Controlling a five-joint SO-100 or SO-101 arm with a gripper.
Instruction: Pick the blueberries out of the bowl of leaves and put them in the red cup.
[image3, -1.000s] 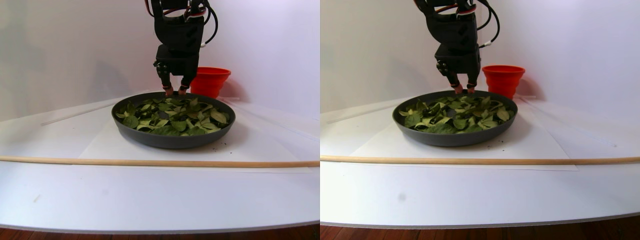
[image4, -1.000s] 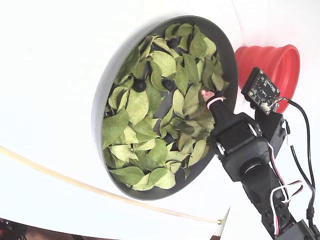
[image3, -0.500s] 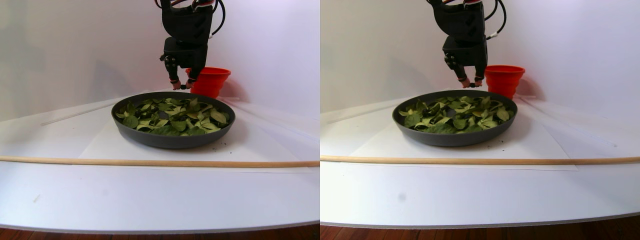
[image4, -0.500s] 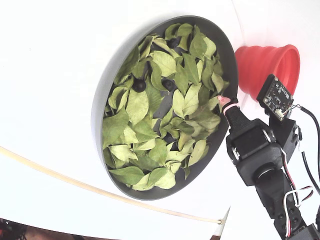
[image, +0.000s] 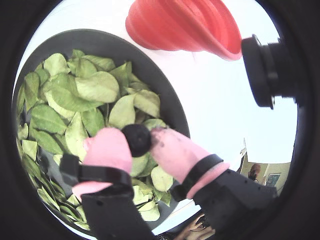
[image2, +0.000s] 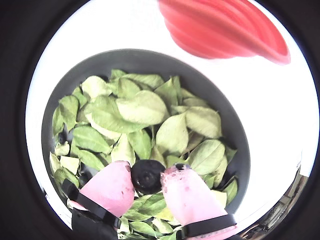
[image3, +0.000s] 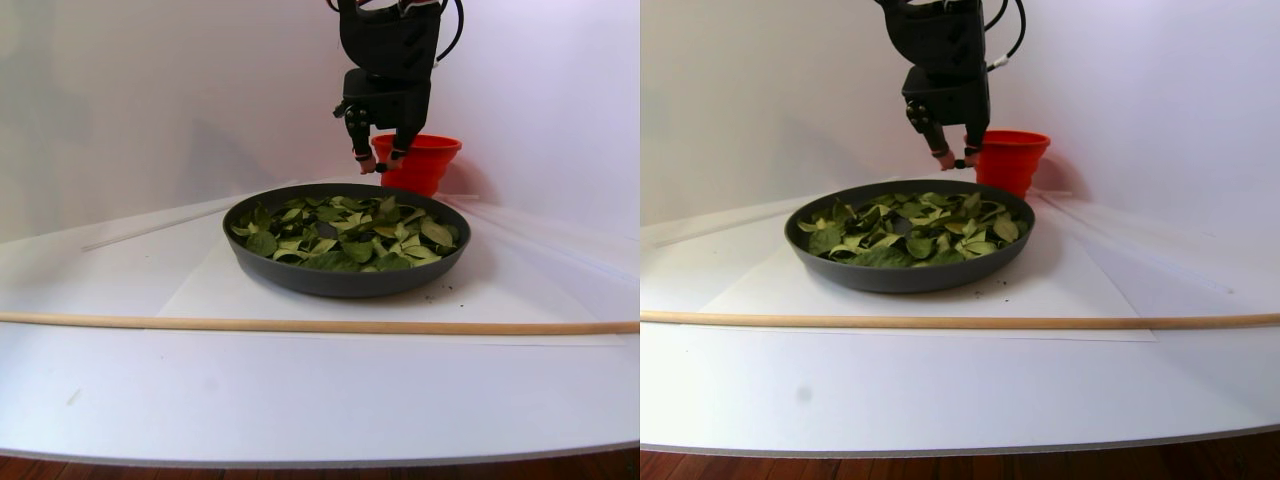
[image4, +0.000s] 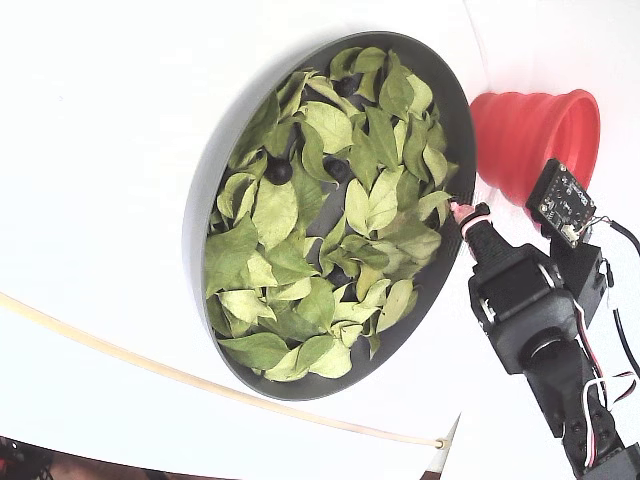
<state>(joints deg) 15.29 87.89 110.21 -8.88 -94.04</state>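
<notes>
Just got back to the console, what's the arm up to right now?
The gripper has its pink-tipped jaws shut on a small dark blueberry, held above the wide dark grey bowl of loose green leaves. The ribbed red cup stands just past the rim. More dark berries show among the leaves.

No readable text, labels, brands, numbers or signs anywhere in these views.

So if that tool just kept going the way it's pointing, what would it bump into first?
Pointing downward, the tool, shut on a blueberry, would probably meet the leaves near the bowl's cup-side rim first, though depth is hard to judge.
</notes>
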